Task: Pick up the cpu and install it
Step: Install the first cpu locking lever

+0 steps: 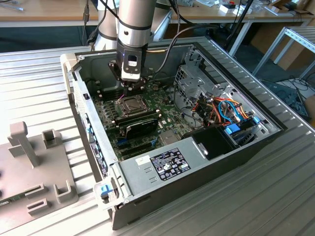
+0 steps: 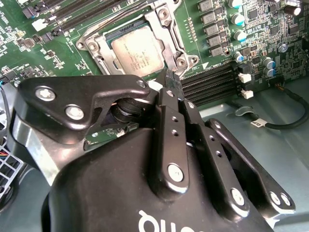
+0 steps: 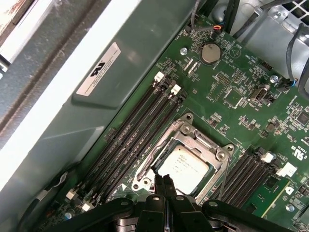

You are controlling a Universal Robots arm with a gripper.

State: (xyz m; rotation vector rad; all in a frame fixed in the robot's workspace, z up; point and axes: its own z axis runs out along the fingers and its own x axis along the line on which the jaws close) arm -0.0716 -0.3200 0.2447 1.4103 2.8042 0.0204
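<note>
In the upper middle of the exterior view the arm (image 1: 133,24) reaches down into an open computer case (image 1: 275,129) that lies on a ribbed metal counter (image 1: 29,78). Its hand (image 1: 133,90) hangs just above the green motherboard (image 1: 106,115). The cpu (image 1: 129,104) is not in the hand. It lies flat in the socket (image 1: 118,101) on the board, dull silver top up, directly below the hand in the exterior view. Both wrist views show the cpu (image 2: 137,52) (image 3: 183,168) framed by the socket's metal surround (image 2: 166,21) (image 3: 193,140). The hand (image 2: 170,79) (image 3: 163,182) is narrow, its two black fingertips (image 3: 158,181) drawn together with nothing between them. The tips sit over the socket's edge just beside the cpu, though whether they touch the frame I cannot tell. Long dark memory slots (image 3: 140,125) run alongside the socket. Toward the lower middle of the exterior view sits the grey power supply (image 1: 167,164), well apart from the hand.
</note>
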